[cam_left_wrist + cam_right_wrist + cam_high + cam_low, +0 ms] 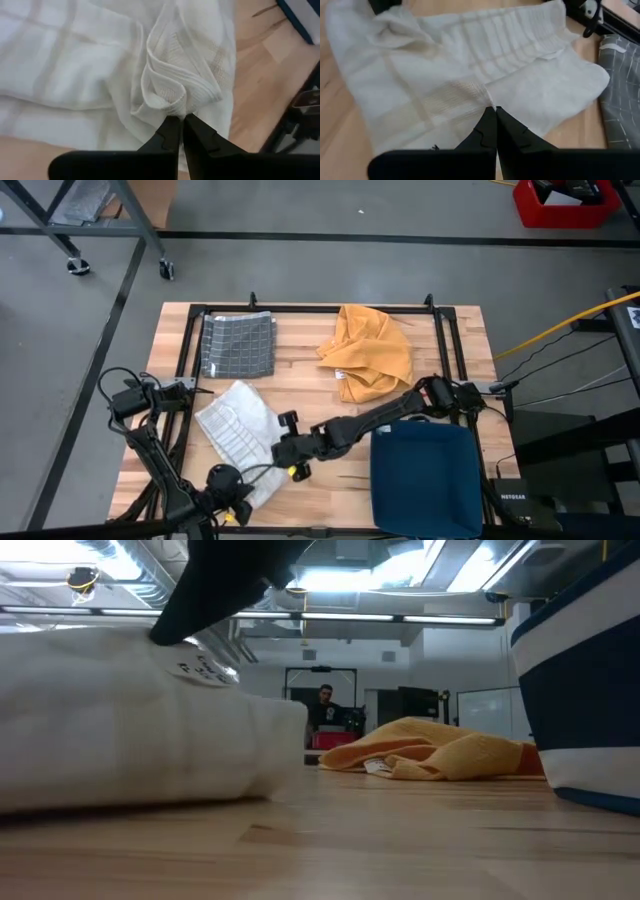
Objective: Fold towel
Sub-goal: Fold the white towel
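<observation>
From above, I see the white towel (238,435) lying left of the blue bag (425,480), its long axis running diagonally from the grey checked cloth (238,345) toward the table's near edge. At table level, it bulks left of the orange cloth (440,755). My left gripper (178,131) is pinched tight on a bunched corner. My right gripper (495,120) is clamped on the towel's edge.
</observation>
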Robot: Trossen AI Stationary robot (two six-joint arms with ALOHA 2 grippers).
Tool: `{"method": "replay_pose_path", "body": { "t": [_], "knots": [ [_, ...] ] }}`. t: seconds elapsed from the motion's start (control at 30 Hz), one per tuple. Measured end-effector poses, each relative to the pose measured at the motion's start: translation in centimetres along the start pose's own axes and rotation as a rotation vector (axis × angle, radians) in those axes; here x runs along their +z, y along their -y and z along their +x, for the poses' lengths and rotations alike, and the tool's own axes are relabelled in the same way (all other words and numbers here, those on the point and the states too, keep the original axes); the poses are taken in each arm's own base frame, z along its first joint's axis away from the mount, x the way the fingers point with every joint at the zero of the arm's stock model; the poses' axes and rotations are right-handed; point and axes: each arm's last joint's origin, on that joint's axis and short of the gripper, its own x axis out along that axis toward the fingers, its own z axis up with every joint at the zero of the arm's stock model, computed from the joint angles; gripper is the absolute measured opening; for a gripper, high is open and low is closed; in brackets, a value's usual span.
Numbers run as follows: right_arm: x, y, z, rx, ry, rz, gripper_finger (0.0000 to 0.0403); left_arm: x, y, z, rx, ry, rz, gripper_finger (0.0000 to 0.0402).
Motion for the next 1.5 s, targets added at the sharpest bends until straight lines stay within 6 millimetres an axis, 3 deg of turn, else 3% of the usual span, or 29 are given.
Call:
{"method": "replay_pose_path", "body": {
  "t": [0.53, 0.73, 1.17, 1.5],
  "knots": [
    [0.0, 3.9, 1.5, -0.033, 0.101, 0.008, 0.0001, 4.8, -1.7, -3.4, 0.188, 0.001, 0.140, 0.0000],
    [0.2, 5.2, 1.8, -0.063, 0.143, -0.007, 0.0001, 4.9, -2.3, -3.7, 0.303, -0.103, 0.137, 0.0000],
    [-0.1, 7.9, 2.3, -0.048, 0.192, 0.009, 0.0002, 5.4, -3.2, -4.0, 0.442, -0.139, 0.193, 0.0002],
    [-0.2, 8.1, 2.4, -0.031, 0.196, 0.012, 0.0061, 5.1, -3.3, -4.0, 0.490, -0.226, 0.227, 0.0027]
  ]
}}
